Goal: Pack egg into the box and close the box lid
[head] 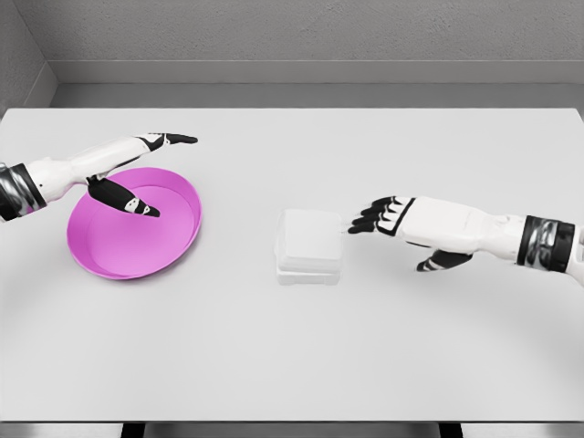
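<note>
The table (292, 365) is a wide pale slab that fills most of the head view. On its left part sits the pink bowl (119, 260), round and shallow, with nothing visible on its bare inner floor.

Near the middle sits the box (308, 246), white and squarish, its lid down flat over the base; by the look of it the closing is done or all but done. The egg cannot be seen anywhere, neither in the bowl nor on the table, so it is probably under the lid, though the picture cannot confirm that.

The right hand (401, 224) comes in from the right edge, holding nothing, fingers extended towards the box with the thumb hanging below. Its dark fingertips (360, 224) lie just beside the box's right edge, close enough that touching or a hair apart cannot be told. The box lies straight to that hand's left, along the line the fingers point.

The left hand (137, 169) hangs over the bowl's far rim, fingers stretched and empty, well apart from the box.

Any final press on the lid would fall to the right hand, by far the nearer.
</note>
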